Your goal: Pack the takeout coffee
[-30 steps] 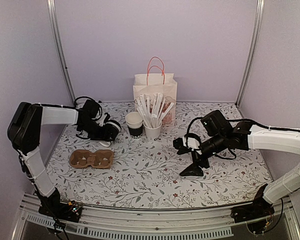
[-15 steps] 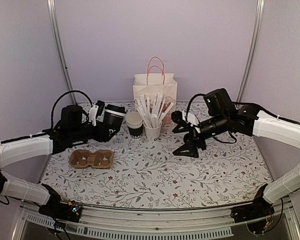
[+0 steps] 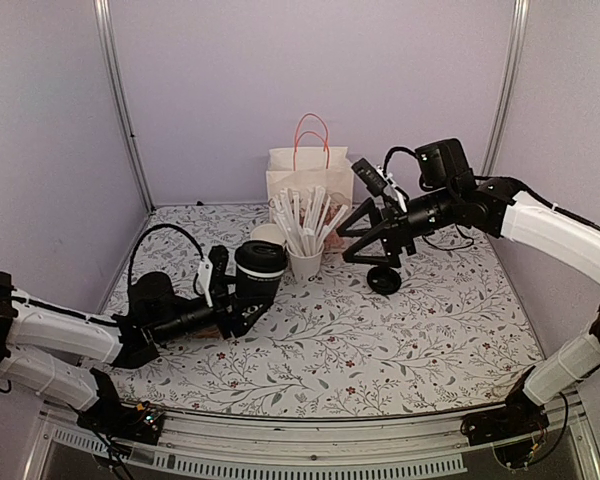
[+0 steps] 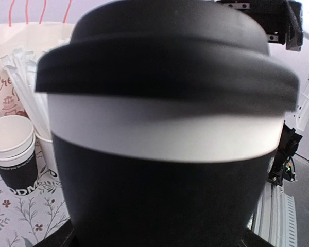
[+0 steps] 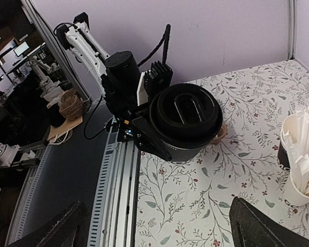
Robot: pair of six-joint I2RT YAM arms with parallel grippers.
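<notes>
The takeout coffee (image 3: 261, 264) is a dark cup with a white band and a black lid. It is upright and held above the table at left of centre. It fills the left wrist view (image 4: 165, 128) and shows from above in the right wrist view (image 5: 188, 116). My left gripper (image 3: 248, 300) is shut on the cup's lower body. My right gripper (image 3: 370, 235) is wide open and empty, raised near the white paper bag (image 3: 310, 175) at the back and facing the cup. Its fingertips (image 5: 252, 226) frame the right wrist view.
A white cup of wrapped sticks (image 3: 305, 260) and a stack of lidless cups (image 4: 13, 149) stand in front of the bag. A brown cup carrier (image 5: 222, 133) lies under the left arm, mostly hidden. Purple walls close in the sides and back.
My left arm has swung the coffee from the back left toward the middle and lifted it. My right gripper has risen and moved back toward the bag.
</notes>
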